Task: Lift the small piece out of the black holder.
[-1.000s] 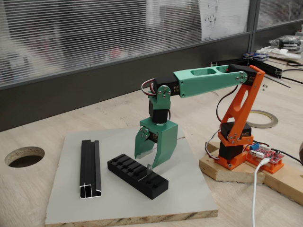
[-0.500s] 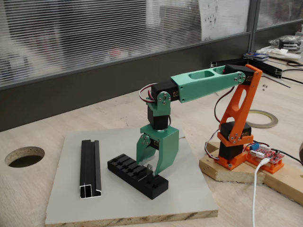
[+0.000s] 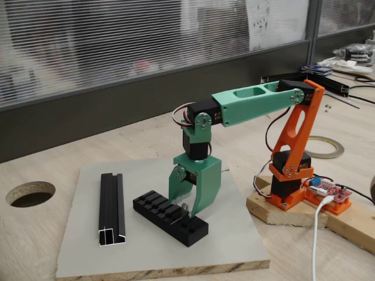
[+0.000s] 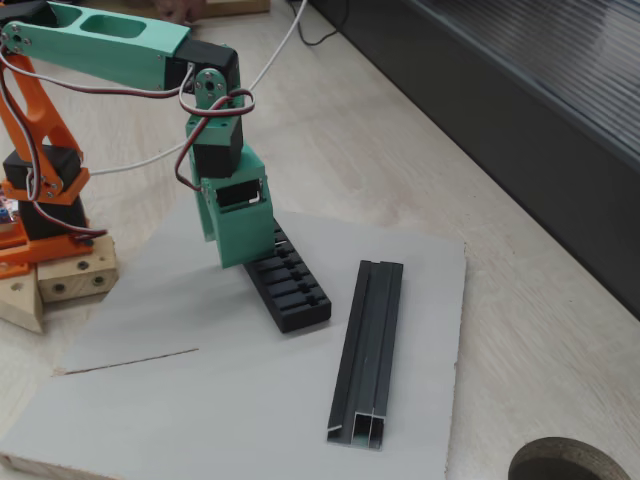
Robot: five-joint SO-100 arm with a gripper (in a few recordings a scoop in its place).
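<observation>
The black holder lies slanted on the grey board, its slotted top facing up; in another fixed view the holder shows just below the arm. The small piece, a thin grey tab, stands up from the holder near its right end. My green gripper hangs straight down over that end, one finger on each side of the tab, with a gap still showing between the fingers. From behind, the gripper has its green body covering the fingertips and the tab.
A long black channel rail lies left of the holder on the grey board; the rail is also near the holder. The orange arm base stands on a wooden block to the right. A round hole is cut in the table at left.
Since a second ago the gripper has come down over the holder's right end and its jaws have stayed open around the tab. It has held still for the last half second.
</observation>
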